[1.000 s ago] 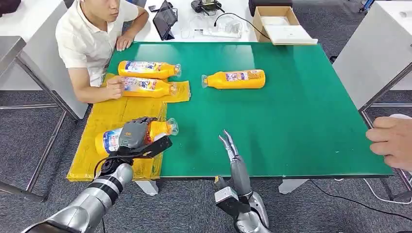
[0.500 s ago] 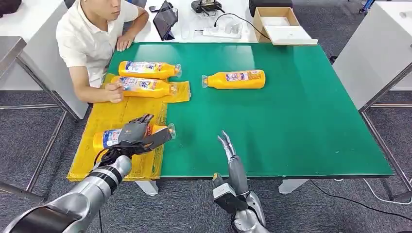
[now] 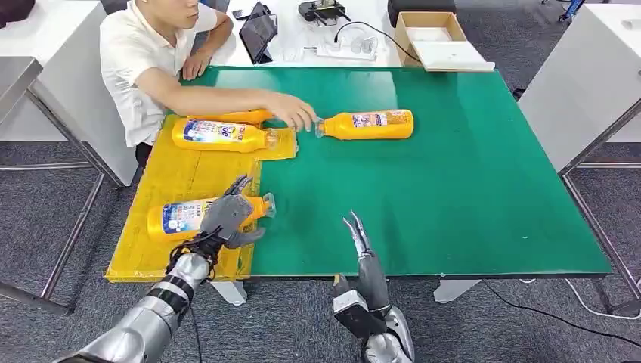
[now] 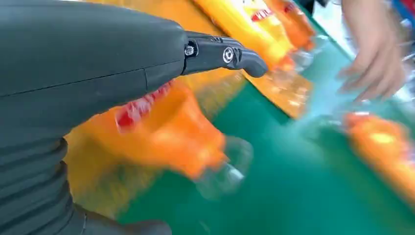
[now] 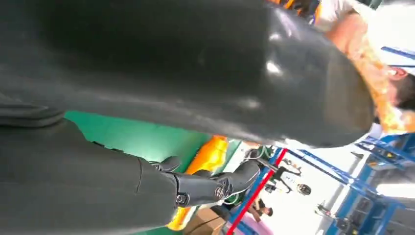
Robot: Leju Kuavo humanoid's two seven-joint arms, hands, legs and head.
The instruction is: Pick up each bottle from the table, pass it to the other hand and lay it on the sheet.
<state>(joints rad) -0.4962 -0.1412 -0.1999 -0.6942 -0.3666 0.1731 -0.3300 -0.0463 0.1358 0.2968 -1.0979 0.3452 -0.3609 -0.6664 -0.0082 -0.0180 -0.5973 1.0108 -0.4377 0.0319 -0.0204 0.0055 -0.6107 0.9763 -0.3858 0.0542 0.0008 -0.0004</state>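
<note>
Since half a second ago the person point(image 3: 151, 72) at upper left has reached an arm across the counter point(image 3: 453, 174), and that hand point(image 3: 296, 113) now touches the cap end of the lone bottle point(image 3: 366, 124) on the bare green near top centre. At lower left, the nearest bottle point(image 3: 185, 215) lies flat on the yellow sheet point(image 3: 178, 178), its cap poking just past the sheet's right edge. The left hand point(image 3: 229, 218) has loosened: its fingers point(image 3: 240, 184) are spread apart above the bottle's neck end and grip nothing, though contact cannot be told. Two more bottles lie further up the sheet, the front one point(image 3: 219, 134) in full sight, the rear one point(image 3: 234, 116) partly behind the person's arm. Lower centre, the right hand point(image 3: 361, 242) has dropped slightly at the counter's near edge, fingers point(image 3: 354, 227) straight and spread apart, empty. Right of it the green surface runs open to the far right edge.
</note>
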